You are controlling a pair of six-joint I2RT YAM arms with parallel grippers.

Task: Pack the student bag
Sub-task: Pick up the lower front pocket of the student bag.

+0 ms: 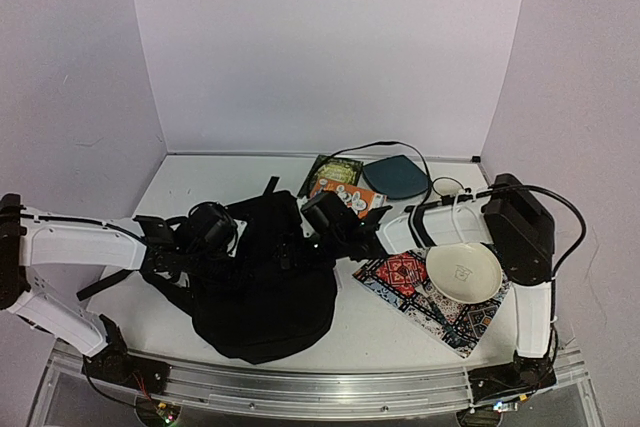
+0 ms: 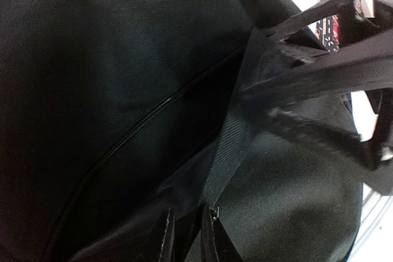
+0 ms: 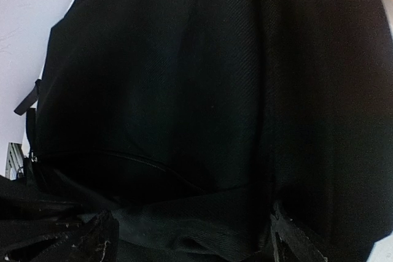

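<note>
A white table [image 1: 200, 182] stands inside plain lilac walls [image 1: 330, 47]. At the near right lies a flat mat [image 1: 455, 325] patterned in red, black and white, set at a slant. A white bowl [image 1: 464, 272] sits upright on its far right part. At the far middle of the table, a dark teal pouch [image 1: 396, 177] lies flat. Just left of it is a green book [image 1: 336, 171], and an orange booklet [image 1: 345, 195] lies just nearer than that one, partly overlapping it. A thin black cable [image 1: 385, 145] arcs around the far side of the pouch and runs down its right side.
</note>
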